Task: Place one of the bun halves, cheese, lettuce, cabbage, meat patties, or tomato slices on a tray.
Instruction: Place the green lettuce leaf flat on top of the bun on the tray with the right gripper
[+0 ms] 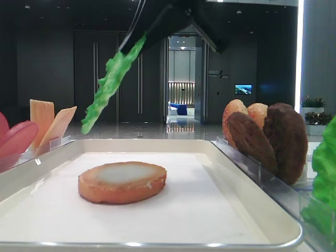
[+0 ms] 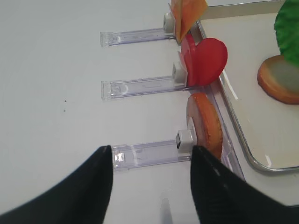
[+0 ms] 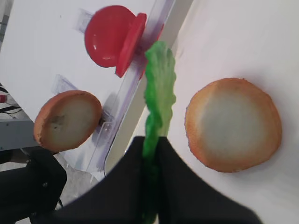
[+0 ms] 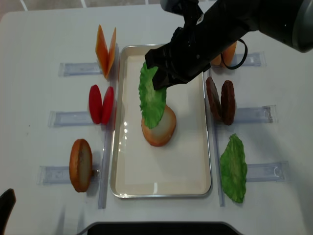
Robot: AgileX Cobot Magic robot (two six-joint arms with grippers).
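One lettuce [image 1: 111,84] leaf hangs limp from the right pincer [image 1: 140,38], above the tray [image 1: 247,189]. Right wrist view: the pincer, pressed together, pinches the leaf's top edge; a bun half [image 3: 233,124] lies below, to one side. Overhead: leaf partly hides bun. Judged light, floppy; edge grip suits.

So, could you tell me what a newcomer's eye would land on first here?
Probably the bright green lettuce dangling from the shut right gripper above the tray. Below it a bun half lies pale cut face up on the tray's white paper. Next come the red tomato slices standing on edge left of the tray.
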